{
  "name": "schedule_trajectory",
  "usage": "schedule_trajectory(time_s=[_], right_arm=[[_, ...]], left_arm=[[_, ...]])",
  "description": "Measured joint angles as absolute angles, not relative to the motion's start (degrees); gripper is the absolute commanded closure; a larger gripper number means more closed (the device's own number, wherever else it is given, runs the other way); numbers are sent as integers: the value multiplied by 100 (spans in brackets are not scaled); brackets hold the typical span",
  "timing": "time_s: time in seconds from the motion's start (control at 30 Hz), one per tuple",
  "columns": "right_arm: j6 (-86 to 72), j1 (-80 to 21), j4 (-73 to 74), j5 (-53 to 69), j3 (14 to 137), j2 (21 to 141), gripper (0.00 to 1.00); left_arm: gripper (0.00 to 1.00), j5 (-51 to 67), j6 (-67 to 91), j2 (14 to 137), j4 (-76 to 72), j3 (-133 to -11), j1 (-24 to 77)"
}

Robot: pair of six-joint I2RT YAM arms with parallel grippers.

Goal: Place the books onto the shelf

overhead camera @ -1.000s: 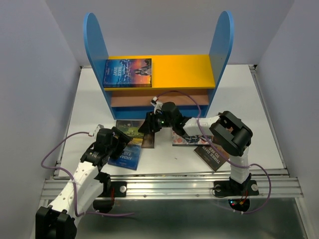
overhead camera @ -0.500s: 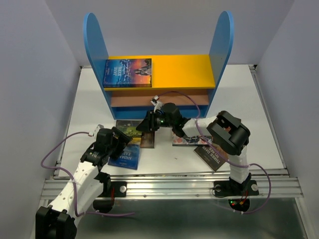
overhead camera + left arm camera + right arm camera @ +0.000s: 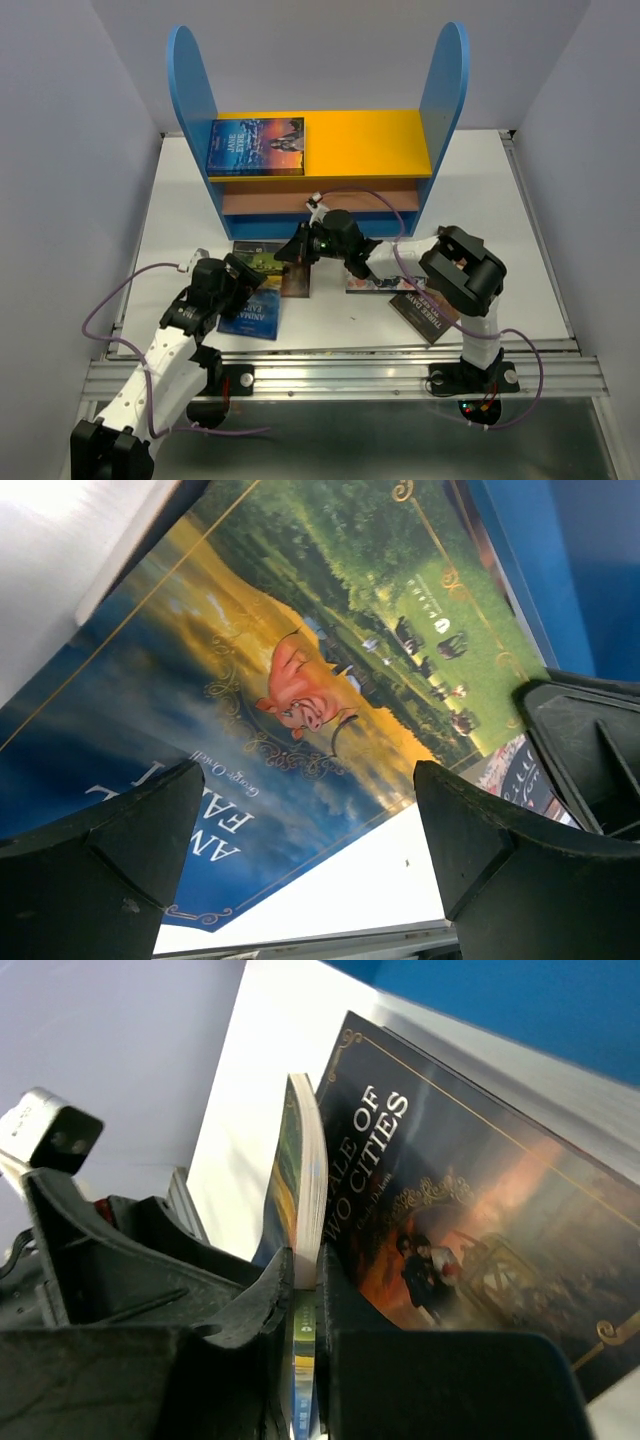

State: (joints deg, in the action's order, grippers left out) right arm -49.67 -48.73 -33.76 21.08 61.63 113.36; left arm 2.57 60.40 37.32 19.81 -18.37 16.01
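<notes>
The shelf (image 3: 370,140) stands at the back, and one blue book (image 3: 255,147) lies flat on its yellow board. An Animal Farm book (image 3: 250,318) lies at the front left. My right gripper (image 3: 298,256) is shut on that book's right edge, its page block (image 3: 308,1160) pinched between the fingers. A dark Tale of Two Cities book (image 3: 470,1220) lies just beside and beneath that edge. My left gripper (image 3: 245,272) hovers open over the Animal Farm cover (image 3: 300,680), touching nothing.
A Three Days to See book (image 3: 428,315) lies at the front right near the table edge. Another book (image 3: 365,282) sits under my right forearm. Grey walls close in both sides, and a metal rail (image 3: 340,375) runs along the front.
My right gripper has closed onto the edge of the Animal Farm book. My left arm has hardly moved and stays open.
</notes>
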Motion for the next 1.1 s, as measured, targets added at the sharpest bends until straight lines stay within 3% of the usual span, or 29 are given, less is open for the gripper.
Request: schedule_trajectory(time_s=[0.5,0.7,1.1], right_arm=[[-5883,-4995,-1404,515,5339,9974,99],[-6215,-5000,-974,-392,4707,8930,99],[-6958,-4998,-263,-1780,4121,7738,99]], left_arm=[[1,473,4611,3708,2193,-3083,2167],[1,-296,4641,4547,2279,-3605,4080],[1,-1551,5382,5719,2333,-4410,5870]])
